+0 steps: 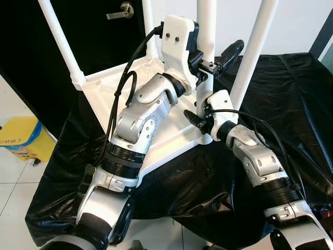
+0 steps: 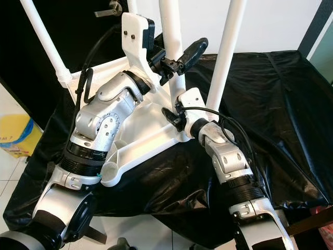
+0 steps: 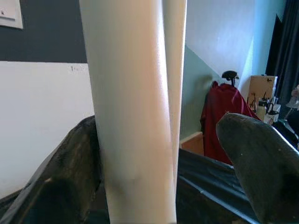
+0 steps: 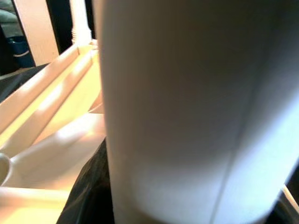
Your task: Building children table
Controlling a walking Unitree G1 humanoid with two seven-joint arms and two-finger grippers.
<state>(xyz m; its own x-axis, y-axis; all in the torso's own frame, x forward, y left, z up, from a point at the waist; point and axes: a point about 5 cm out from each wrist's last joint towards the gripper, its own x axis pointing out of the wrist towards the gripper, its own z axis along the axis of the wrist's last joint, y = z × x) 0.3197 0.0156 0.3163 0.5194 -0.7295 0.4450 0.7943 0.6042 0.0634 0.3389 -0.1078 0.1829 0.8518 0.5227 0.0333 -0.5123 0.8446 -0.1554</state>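
Covering the bench, a black plastic sheet carries an upside-down white children's table, its top flat on the sheet and 4 white legs pointing up. A black door with a metal lever handle stands behind, and a yellow bin sits on the tiled floor to the left.

Both silver arms reach to the near leg, which stands upright in the table's right corner socket. The left tool is raised partway up this leg; its fingers are spread, one finger lying against the leg and the other standing clear of it, as the left wrist view shows. The right tool is low at the base of the same leg, just above the socket; its wrist view is pressed close to the white tube, and I cannot tell whether its fingers grip it or are spread.
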